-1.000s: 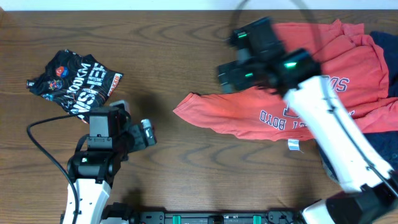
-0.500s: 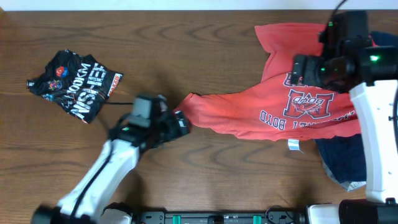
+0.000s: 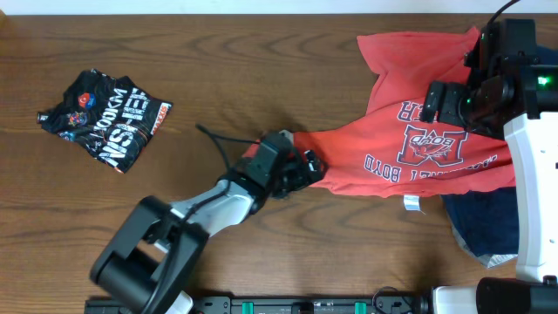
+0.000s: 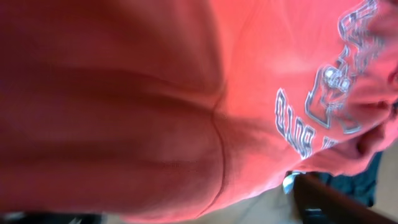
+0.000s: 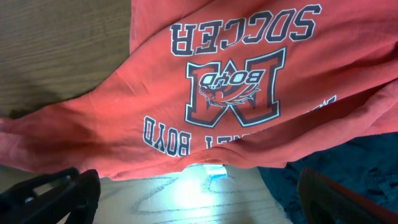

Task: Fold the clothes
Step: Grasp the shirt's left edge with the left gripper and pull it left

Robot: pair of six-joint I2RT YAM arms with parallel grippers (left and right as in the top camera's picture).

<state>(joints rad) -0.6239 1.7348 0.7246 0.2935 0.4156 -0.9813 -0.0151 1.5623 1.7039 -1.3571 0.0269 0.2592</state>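
The coral-red T-shirt [image 3: 410, 148] lies crumpled at the right of the table, its navy-and-white lettering showing in the right wrist view [image 5: 236, 81]. My left gripper [image 3: 307, 166] is at the shirt's left end. Red cloth [image 4: 155, 99] fills the left wrist view, and its fingers stand wide apart at the bottom corners. My right gripper [image 3: 443, 100] hovers open and empty over the logo, its fingertips [image 5: 50, 193] apart above the red cloth. A black printed shirt [image 3: 105, 118] lies bunched at the far left. A dark navy garment [image 3: 479, 227] lies under the red shirt's right side.
The wooden table [image 3: 261, 70] has its far edge along the top of the overhead view. A white label [image 3: 411, 203] sticks out below the red shirt's hem. The left arm's cable [image 3: 218, 144] trails across the table.
My left arm has swung right, from near the black shirt to the red shirt's left end. My right arm has moved right, from the shirt's upper left to over the logo.
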